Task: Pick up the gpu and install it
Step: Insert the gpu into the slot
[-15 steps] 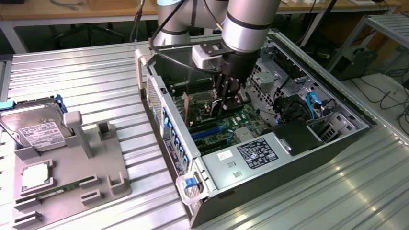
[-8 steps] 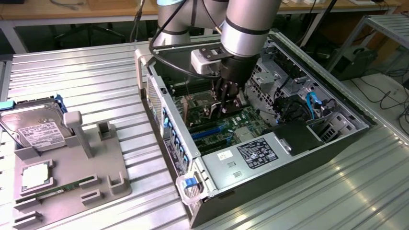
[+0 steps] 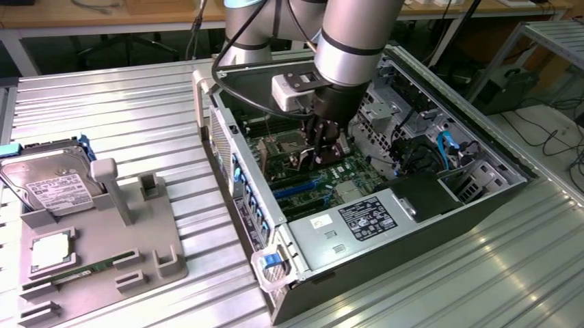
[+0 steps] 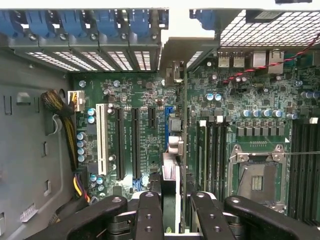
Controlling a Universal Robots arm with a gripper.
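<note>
Ribbed metal worktop [image 3: 119, 102] carries an open computer case [image 3: 456, 205] toward its far edge; inside it, the gripper [image 4: 170, 210] clamps the gpu [image 4: 176, 125] edge-on, standing upright over the motherboard [image 4: 250, 100] beside the slots.

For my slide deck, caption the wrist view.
The tool holds the graphics card edge-on above the motherboard slots.

Bright, even room light from overhead, a touch washed out.

The ribbed metal bench [image 3: 109, 102] throws pale glare, and the open computer case [image 3: 511, 174] keeps shadow in its inner corners. In the wrist view the motherboard [image 4: 140, 100] is crisp, while the black claw [image 4: 170, 215] up close looks soft and dark.
</note>
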